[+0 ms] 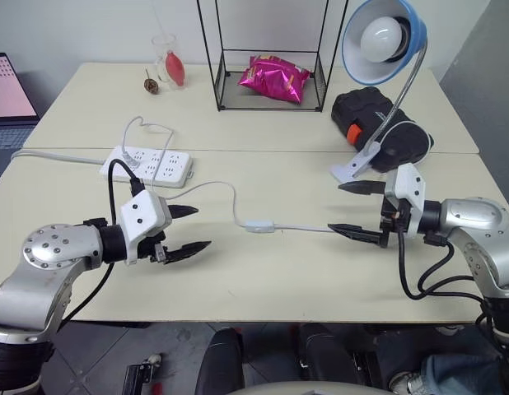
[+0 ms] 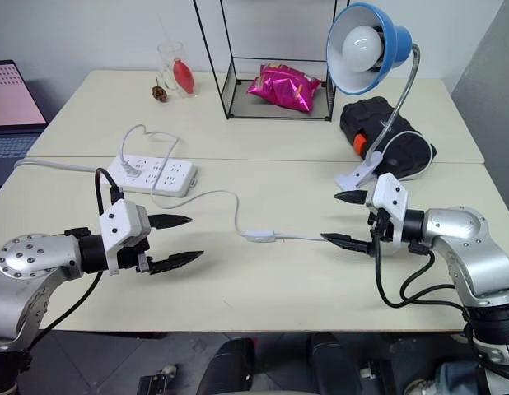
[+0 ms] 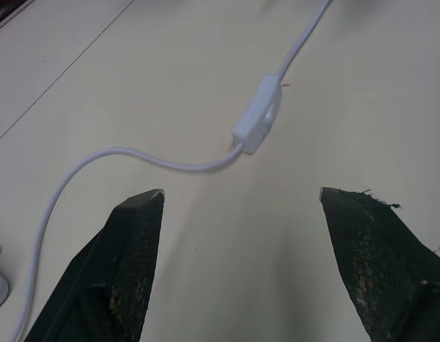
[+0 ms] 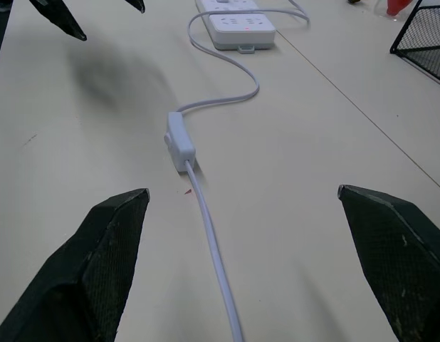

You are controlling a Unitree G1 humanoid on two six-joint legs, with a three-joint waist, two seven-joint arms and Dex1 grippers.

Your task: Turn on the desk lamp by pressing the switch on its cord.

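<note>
The blue desk lamp [image 1: 385, 39] stands at the back right, its white bulb unlit, on a silver gooseneck with a white clip base [image 1: 356, 167]. Its thin white cord [image 1: 224, 191] snakes across the table, and the small white switch [image 1: 259, 225] lies flat in the middle. My left gripper [image 1: 187, 229] is open to the left of the switch, pointing toward it with nothing between its fingers. On the other side, my right gripper [image 1: 354, 210] is open too, aimed at the switch [image 4: 179, 141] along the cord. Neither gripper touches the switch [image 3: 258, 121].
A white power strip [image 1: 147, 164] lies behind my left gripper. A black wire rack [image 1: 271, 78] holding a pink snack bag [image 1: 275, 79] stands at the back, with a glass [image 1: 168, 59] to its left and a black bag [image 1: 382, 127] by the lamp.
</note>
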